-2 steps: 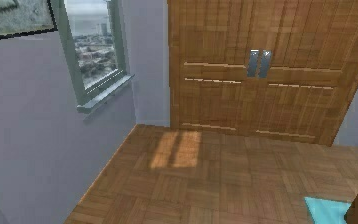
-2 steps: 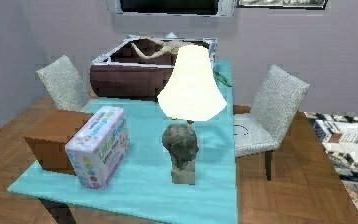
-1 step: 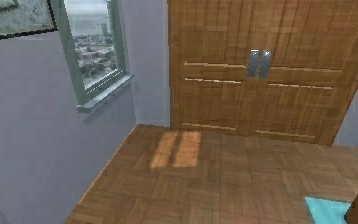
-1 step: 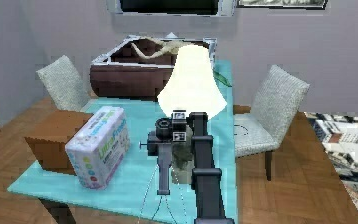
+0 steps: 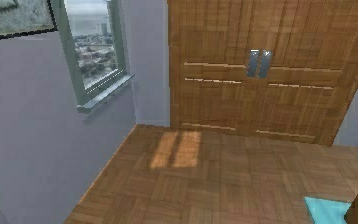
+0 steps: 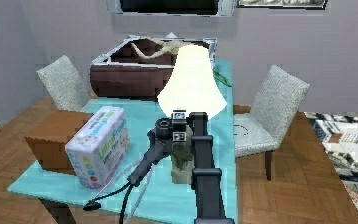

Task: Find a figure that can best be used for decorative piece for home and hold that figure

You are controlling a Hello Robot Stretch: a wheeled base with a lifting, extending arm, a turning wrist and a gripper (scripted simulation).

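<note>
Pale curvy shape [image 6: 147, 47], maybe the figure, in dark box [image 6: 127, 82] at table's [image 6: 47, 180] far end. Likely hard, light, easy to break; best taken by a thick middle part. Claw [image 6: 145, 165] near lamp [image 6: 192, 85]; can't tell if holding anything.

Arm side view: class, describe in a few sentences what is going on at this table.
The robot's arm reaches over a table with a teal cloth. Its gripper sits between a patterned box and a lamp. I cannot tell whether it holds anything. Farther out stands a dark crate with pale things inside, and a chair is at the table's side. Ahead are wooden doors and a window.
</note>
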